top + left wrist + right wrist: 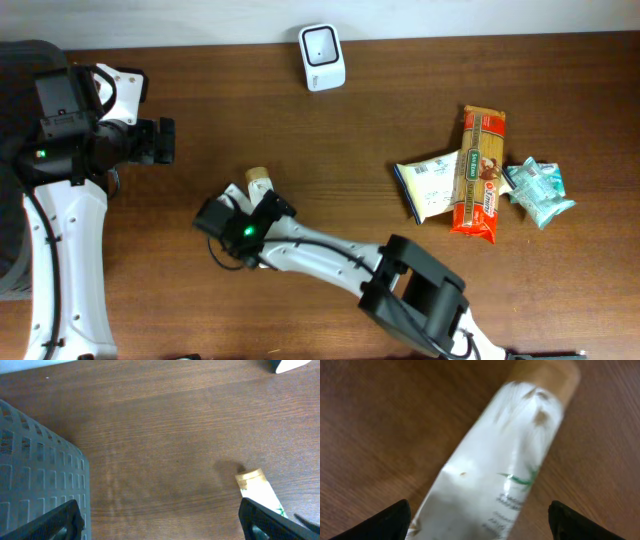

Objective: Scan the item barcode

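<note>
the packet [490, 460], slim and white with a tan end and a little green print, lies flat on the table [400, 110] a little left of centre, its tan end pointing at roughly twelve o'clock in the overhead view. the right gripper [480, 515] sits over its lower half with the jaws spread to either side, wider than the packet and not pressing it, so it is released, not held. by its look the packet is light, soft and a bit glossy, so it may buckle or slip if pinched hard. the long edges near the middle seem the best place to take hold, leaving the printed face free, though no barcode can be made out here. the scanner [322, 57] stands at about one o'clock from the packet, well apart, near the far edge. the left gripper [164, 141] hovers at about ten o'clock from it, jaws wide and empty. a grey basket [35, 470] fills the eight o'clock corner of the left wrist view. a small heap of other groceries [480, 175] lies well off at three o'clock
</note>
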`<state>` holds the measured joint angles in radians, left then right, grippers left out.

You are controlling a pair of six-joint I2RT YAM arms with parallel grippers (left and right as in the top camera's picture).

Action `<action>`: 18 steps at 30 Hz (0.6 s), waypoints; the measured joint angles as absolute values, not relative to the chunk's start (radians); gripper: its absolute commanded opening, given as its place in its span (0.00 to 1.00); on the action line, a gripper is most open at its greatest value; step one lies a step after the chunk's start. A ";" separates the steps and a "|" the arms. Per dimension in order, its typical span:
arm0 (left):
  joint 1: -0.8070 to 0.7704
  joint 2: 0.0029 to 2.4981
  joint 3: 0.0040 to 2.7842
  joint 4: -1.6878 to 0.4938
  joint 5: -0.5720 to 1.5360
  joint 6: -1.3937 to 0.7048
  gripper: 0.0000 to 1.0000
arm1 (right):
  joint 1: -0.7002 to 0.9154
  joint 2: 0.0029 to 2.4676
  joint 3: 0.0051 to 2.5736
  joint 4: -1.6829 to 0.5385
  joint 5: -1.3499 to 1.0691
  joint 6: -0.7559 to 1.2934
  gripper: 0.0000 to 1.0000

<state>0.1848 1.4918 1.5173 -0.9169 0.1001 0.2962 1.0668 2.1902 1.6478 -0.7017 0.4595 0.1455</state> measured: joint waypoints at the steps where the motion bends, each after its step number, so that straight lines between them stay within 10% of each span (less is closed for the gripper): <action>1: 0.185 1.492 1.517 -0.917 0.100 0.296 0.99 | 1.081 2.195 1.648 -0.699 0.482 0.142 0.87; 15: 0.185 1.492 1.517 -0.917 0.100 0.296 0.99 | 1.166 2.266 1.655 -0.764 0.722 0.105 0.87; 18: 0.185 1.492 1.517 -0.917 0.100 0.296 0.99 | 1.159 2.266 1.655 -0.785 0.718 0.105 0.67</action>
